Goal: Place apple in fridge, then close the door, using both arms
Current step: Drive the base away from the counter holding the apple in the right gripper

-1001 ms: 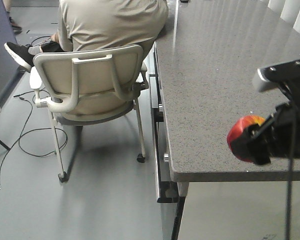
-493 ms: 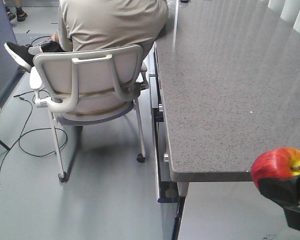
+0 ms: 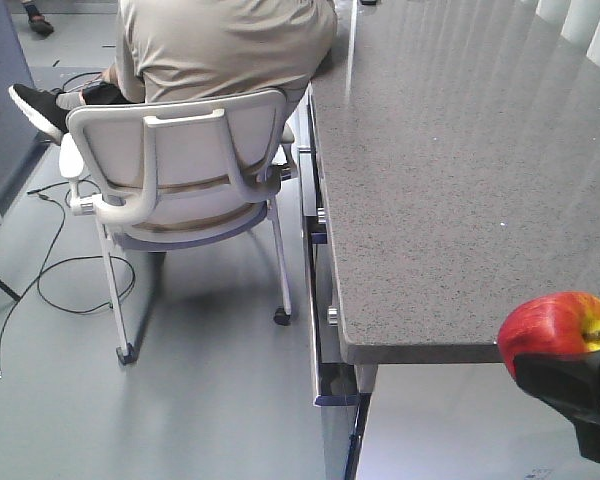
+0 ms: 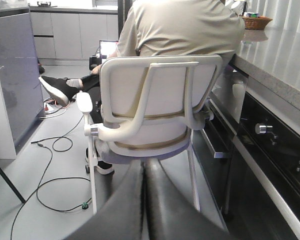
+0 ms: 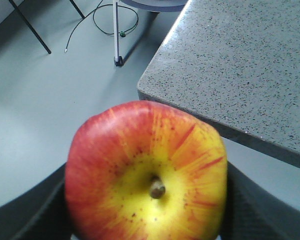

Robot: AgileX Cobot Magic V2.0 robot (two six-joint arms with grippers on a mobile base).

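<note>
- Apple must reach the fridge, which shows in no view; carrying looks like the step in hand.
- Table corner lies close, so swing wide of it.
- Chair with a seated person stands near: move slowly.
- Left tool is pressed together, empty, free for the door.
- Right tool clamps the fruit in the air just off that corner; a firm, level hold seems wise.

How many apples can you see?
1. The apple is gripped in the right hand, just off the corner of the grey counter. Others could be hidden.
</note>
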